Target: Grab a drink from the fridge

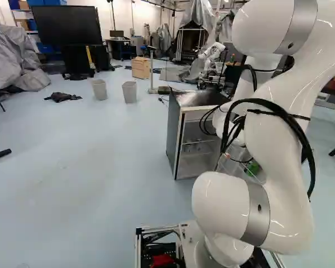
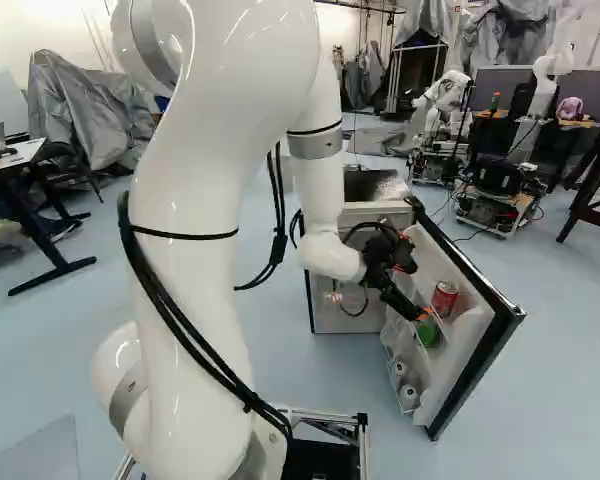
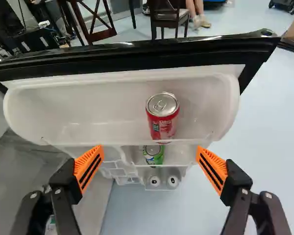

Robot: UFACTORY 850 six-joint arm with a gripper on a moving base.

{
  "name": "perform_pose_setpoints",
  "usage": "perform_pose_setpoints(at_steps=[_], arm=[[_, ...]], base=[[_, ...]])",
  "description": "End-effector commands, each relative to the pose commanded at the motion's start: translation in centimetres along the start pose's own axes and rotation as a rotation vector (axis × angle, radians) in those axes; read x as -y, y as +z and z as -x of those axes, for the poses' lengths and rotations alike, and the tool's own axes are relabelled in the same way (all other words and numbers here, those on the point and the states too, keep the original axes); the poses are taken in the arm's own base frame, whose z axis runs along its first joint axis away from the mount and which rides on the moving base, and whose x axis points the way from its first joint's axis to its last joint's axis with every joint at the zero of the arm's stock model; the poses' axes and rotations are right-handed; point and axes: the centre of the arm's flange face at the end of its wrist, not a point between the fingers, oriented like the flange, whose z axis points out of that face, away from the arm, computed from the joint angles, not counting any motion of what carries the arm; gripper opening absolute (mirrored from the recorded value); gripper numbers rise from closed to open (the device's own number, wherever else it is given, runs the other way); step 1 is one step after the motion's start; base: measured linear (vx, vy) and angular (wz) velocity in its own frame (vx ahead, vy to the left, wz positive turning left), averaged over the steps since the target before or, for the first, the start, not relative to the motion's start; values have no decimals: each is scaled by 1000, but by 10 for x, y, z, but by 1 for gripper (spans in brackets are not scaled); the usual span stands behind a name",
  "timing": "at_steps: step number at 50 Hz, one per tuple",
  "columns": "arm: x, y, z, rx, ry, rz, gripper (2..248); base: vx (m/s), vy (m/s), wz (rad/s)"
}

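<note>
A black two-finger gripper (image 2: 418, 275) spreads its orange pads (image 3: 89, 166) apart at the open fridge door. Ahead, a red, silver-topped drink can (image 3: 162, 120) stands in the white plastic door shelf (image 3: 108, 112).

And here's the open fridge door (image 2: 460, 255), swung out beside the fridge (image 1: 175, 128); its white top shelf (image 3: 63, 105) runs along the inside of the door, and one red can (image 3: 162, 120) stands upright on it, a little past the middle towards the door's free edge; down below, on the next shelf (image 3: 179, 155), there's a green can (image 3: 153, 155); lower again, two pale round-topped containers (image 3: 163, 181) sit side by side; the fridge itself stands on the pale blue floor (image 1: 95, 167); farther off on that floor, two grey bins (image 1: 129, 92) stand apart, a dark crumpled cloth (image 1: 62, 97) lies near them.
</note>
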Motion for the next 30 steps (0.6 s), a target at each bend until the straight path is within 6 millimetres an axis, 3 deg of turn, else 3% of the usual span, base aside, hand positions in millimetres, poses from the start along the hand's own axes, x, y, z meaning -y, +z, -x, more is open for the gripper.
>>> perform_pose_setpoints(at_steps=[30], arm=[[0,5,-3,-3,7,7,247]], base=[[0,0,0]])
